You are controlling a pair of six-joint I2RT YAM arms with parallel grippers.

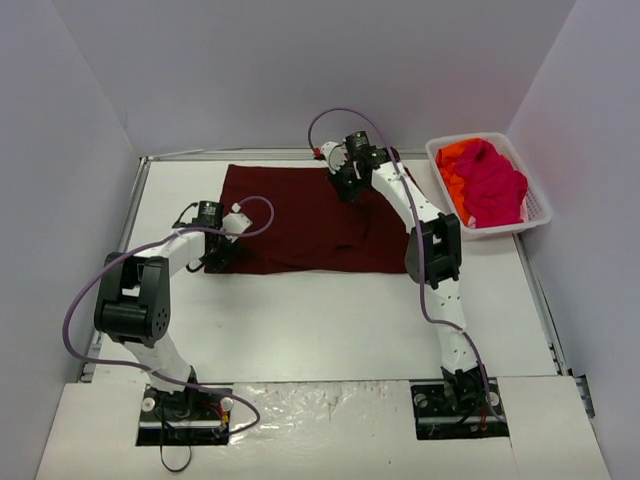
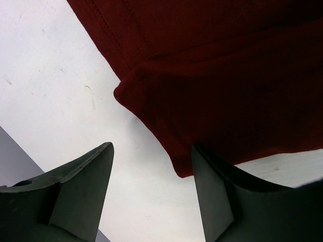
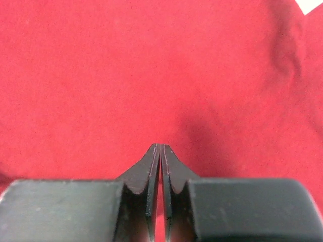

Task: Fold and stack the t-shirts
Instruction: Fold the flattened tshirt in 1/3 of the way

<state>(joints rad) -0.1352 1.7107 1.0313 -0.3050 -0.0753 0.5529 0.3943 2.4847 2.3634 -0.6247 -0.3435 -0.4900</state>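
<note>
Fingers of the left hand stand released, spread wide with nothing between them, toward the left edge of the worktop, about midway between its near and far edges. They hang over the near left corner of the maroon t-shirt. In the left wrist view that rounded, hemmed corner lies on the white surface just ahead of the gap between the two dark fingers, and the right-hand finger overlaps the cloth's edge; whether it touches cannot be told. The shirt is spread flat as a broad rectangle across the far half of the worktop, from left of centre to right of centre, its far side close to the far edge. At that far side, right of centre, the right hand is clenched, its two fingertips pressed together well above the cloth, which fills its wrist view; whether a fold is caught between them cannot be told. In the far right corner sits a white lattice basket, heaped with an orange t-shirt on its left and a bright pink t-shirt on its right.
</note>
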